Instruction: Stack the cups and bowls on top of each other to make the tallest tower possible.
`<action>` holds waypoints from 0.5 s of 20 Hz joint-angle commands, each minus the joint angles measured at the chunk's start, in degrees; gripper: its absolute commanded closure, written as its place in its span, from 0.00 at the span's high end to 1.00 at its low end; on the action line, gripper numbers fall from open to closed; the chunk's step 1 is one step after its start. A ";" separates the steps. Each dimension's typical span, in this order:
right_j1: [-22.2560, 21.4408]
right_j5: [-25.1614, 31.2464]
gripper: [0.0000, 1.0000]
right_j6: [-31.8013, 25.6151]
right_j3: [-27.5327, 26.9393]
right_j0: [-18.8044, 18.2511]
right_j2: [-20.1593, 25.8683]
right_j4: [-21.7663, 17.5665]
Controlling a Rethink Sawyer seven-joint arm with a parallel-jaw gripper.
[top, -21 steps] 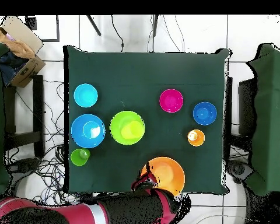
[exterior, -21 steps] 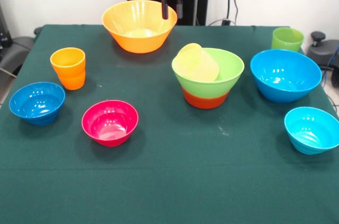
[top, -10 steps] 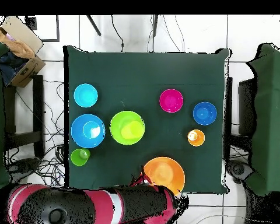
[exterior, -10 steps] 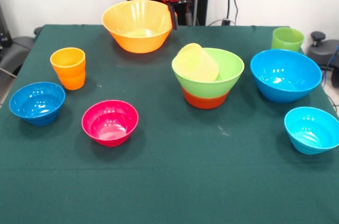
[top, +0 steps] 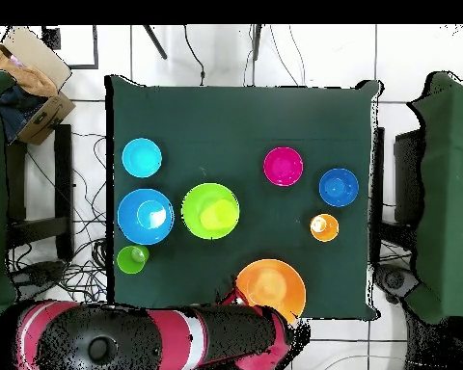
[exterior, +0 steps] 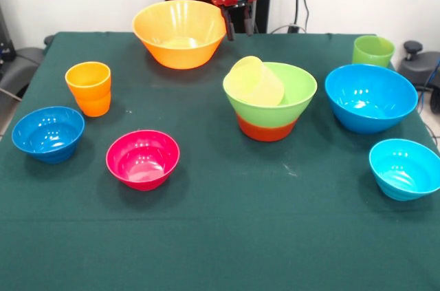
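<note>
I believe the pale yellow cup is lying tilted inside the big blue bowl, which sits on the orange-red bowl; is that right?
Not quite. The pale yellow cup does lie tilted, but inside the light green bowl, and it is that bowl which sits on the orange-red bowl. The big blue bowl stands apart and empty. The front view shows this.

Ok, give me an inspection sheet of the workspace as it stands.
Surface: dark green cloth-covered table, faint white marks.
Job's things: pale yellow plastic cup tilted in light green plastic bowl, nested in orange-red plastic bowl; the other five bowls and two cups stand apart, single.
Clutter: nothing seen.
Claw: claw open, empty, beside big yellow-orange plastic bowl.
Cables: loose cables on floor.
Surroundings: cardboard box, green cloth-covered tables.
</note>
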 commanded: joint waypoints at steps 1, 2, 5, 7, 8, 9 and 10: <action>-0.16 2.77 1.00 -0.62 -3.74 1.12 6.62 4.28; -0.93 3.39 1.00 0.06 -3.43 1.50 6.65 4.10; -5.67 7.32 1.00 5.76 -2.54 2.91 8.63 0.72; -13.18 12.08 1.00 15.25 -1.49 3.64 11.59 -6.97; -18.57 13.98 1.00 22.60 -0.69 3.93 13.61 -12.62; -24.25 14.53 1.00 30.09 0.25 4.52 15.30 -17.78; -29.05 15.96 1.00 37.41 0.66 5.60 16.66 -22.65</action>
